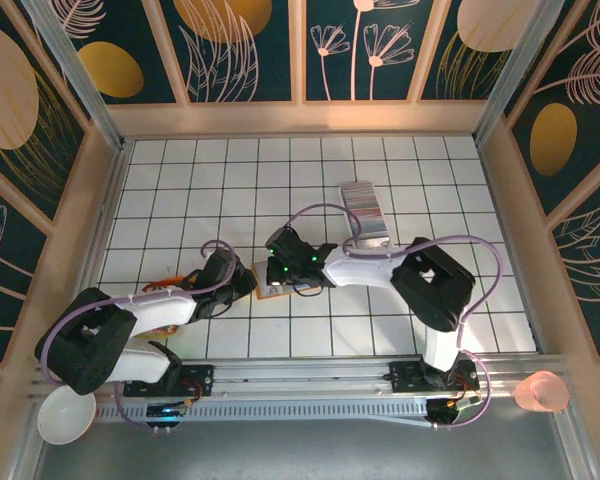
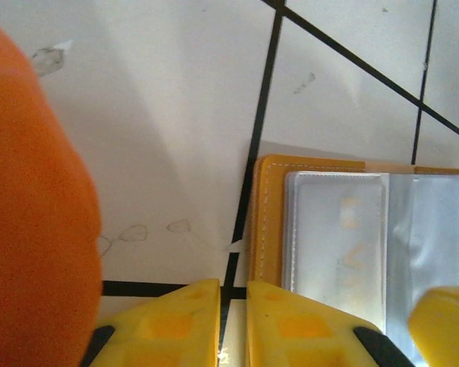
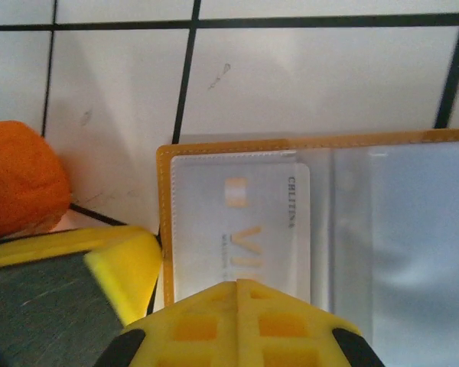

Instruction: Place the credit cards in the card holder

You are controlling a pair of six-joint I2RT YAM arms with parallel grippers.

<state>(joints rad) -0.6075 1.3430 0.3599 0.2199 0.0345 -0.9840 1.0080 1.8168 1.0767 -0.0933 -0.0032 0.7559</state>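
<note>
Here the card holder (image 3: 214,147) lies open on the tabletop (image 3: 291,84), one credit card (image 3: 245,218) inside its clear sleeve. The clenched right gripper (image 3: 237,289) should nudge it home; the left gripper (image 2: 232,306), slightly parted and empty at the holder's edge, should pin the leather.

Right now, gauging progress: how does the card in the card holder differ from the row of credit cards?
The sleeved card lies flat inside the card holder; the row of credit cards stands on edge, many packed together. The row sits farther back than the sleeved card. Both look pale.
</note>
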